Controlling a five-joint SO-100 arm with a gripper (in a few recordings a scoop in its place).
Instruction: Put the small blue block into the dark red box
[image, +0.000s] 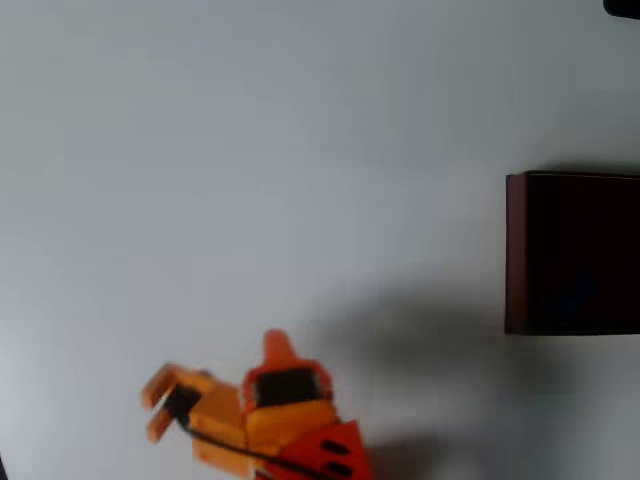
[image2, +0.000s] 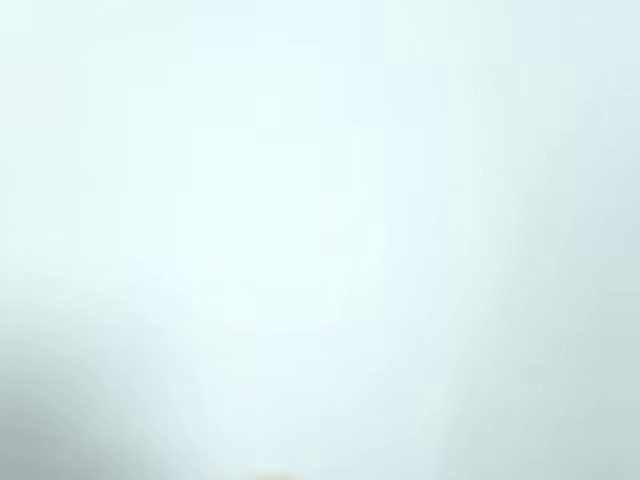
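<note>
The dark red box (image: 516, 250) stands at the right edge of the overhead view, open side up, with an almost black interior that the frame cuts off. The small blue block is out of view; a faint bluish tinge inside the box is too dim to identify. My orange gripper (image: 278, 347) is low in the picture at the left, far from the box. It ends in a single narrow tip, jaws together, with nothing between them. The wrist view is a blurred pale table surface.
The orange arm (image: 300, 440) enters from the bottom edge, with an orange camera mount (image: 165, 405) sticking out to its left. A pale grey table (image: 300, 150) spreads between the arm and the box.
</note>
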